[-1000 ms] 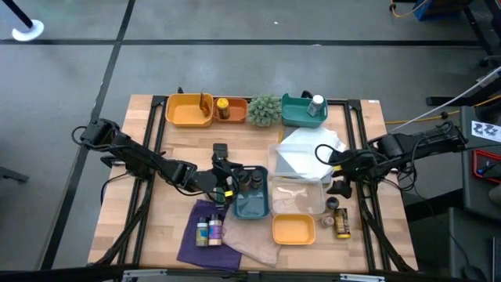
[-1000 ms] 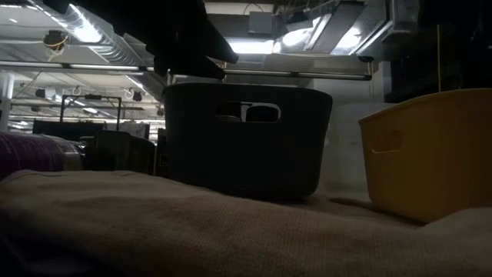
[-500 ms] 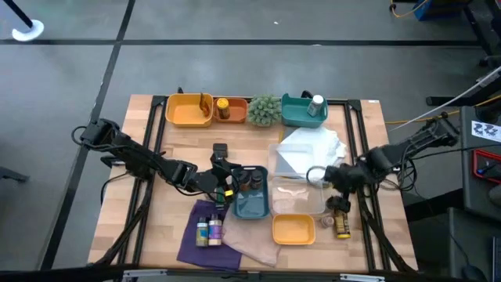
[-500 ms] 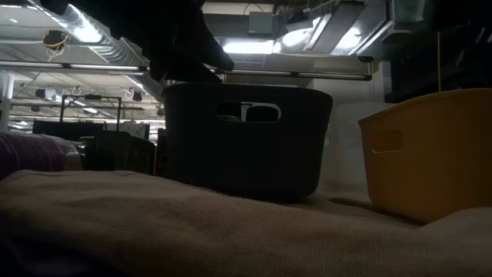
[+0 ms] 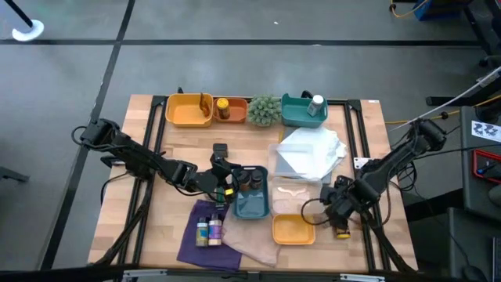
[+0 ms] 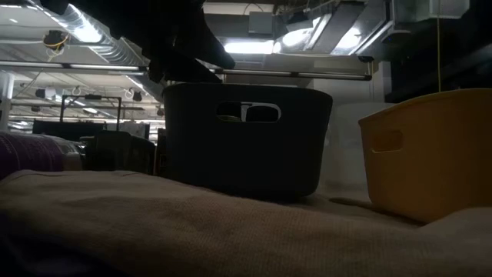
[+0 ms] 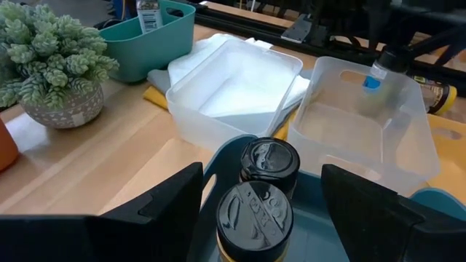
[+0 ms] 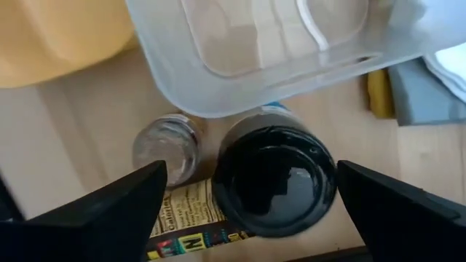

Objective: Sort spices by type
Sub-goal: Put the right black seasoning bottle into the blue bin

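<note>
My left gripper [image 5: 235, 185] hangs open at the far end of the blue tray [image 5: 252, 207]. Two dark-lidded spice jars [image 7: 269, 161] [image 7: 254, 216] stand in that tray between its fingers, untouched. My right gripper [image 5: 338, 211] points down, open, right of the clear container [image 5: 301, 196]. A dark-lidded jar [image 8: 273, 182] stands upright between its spread fingers, clear of both. Beside it are a clear-topped jar [image 8: 166, 149] and a yellow-labelled bottle [image 8: 191, 231] lying on its side. More jars [image 5: 208, 230] lie on the purple cloth.
Along the far edge stand a yellow tray [image 5: 188, 110], an orange tray [image 5: 232, 117] with a jar [image 5: 223, 106], a spiky plant [image 5: 264, 110] and a teal tray [image 5: 296, 116] holding a white bottle [image 5: 317, 104]. A white cloth [image 5: 309, 153], a yellow tray [image 5: 293, 229] and a beige cloth [image 5: 254, 241] lie nearer.
My right gripper has travelled from beside the white cloth toward the table's near edge, and the arm has stretched out after it. It now hangs over the jars right of the clear container.
</note>
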Robot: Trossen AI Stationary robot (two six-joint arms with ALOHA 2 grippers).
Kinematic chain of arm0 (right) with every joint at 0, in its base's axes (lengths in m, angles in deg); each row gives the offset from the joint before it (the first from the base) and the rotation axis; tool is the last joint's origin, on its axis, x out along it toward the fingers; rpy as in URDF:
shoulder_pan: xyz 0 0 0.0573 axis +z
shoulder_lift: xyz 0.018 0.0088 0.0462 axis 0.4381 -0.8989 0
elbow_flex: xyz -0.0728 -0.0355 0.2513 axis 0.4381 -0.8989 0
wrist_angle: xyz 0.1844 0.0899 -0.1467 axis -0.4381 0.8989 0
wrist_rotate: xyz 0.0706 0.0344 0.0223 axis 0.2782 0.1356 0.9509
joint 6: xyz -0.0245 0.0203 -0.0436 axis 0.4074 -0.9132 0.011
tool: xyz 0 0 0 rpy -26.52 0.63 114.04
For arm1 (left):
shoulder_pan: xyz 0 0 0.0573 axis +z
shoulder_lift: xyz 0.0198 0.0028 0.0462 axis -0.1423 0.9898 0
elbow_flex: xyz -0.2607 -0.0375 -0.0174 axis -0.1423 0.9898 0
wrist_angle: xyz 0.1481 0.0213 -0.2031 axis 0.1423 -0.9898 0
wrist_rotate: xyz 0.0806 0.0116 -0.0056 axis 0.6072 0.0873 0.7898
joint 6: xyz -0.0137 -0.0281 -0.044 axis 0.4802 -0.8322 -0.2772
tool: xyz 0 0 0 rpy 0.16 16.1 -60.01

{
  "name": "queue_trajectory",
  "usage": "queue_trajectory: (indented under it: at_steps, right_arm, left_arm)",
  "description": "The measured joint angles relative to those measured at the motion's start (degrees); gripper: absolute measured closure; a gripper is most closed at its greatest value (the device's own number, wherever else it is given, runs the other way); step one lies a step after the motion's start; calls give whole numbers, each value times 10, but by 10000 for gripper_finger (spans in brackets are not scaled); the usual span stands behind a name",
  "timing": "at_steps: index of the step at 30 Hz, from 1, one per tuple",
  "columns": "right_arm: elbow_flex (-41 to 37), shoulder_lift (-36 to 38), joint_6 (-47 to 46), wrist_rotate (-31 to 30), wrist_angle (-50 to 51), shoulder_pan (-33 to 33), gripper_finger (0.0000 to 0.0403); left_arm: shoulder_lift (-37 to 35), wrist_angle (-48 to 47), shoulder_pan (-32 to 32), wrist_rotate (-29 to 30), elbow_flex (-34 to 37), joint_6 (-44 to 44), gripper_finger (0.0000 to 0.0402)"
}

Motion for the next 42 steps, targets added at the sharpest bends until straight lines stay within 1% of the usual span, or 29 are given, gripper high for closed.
queue_trajectory:
  at_steps: [8, 13, 16, 20, 29, 31, 38, 42]
  right_arm:
    - [0, -52, -6, -10, 0, -1, 6]
    - [0, -58, -5, -10, -1, -1, 6]
    - [0, -58, -6, -11, -1, -1, 17]
    - [0, -58, -6, -11, -1, -1, 54]
    - [0, -58, -6, -11, -1, -1, 176]
    - [0, -57, -6, -9, -1, -1, 198]
    - [0, -48, -6, 22, 8, -1, 199]
    - [0, -38, -17, 38, 38, -1, 177]
  left_arm:
    - [0, 0, 0, 0, 0, 0, 139]
    - [0, 0, 0, 0, 0, 4, 139]
    - [0, 0, 0, 0, 0, 5, 139]
    - [0, 0, 0, 0, 0, 5, 139]
    - [0, 0, 0, 0, 0, 6, 139]
    - [0, 0, 0, 0, 0, 6, 139]
    - [0, 0, 0, 0, 0, 6, 139]
    - [0, 0, 0, 0, 0, 6, 139]
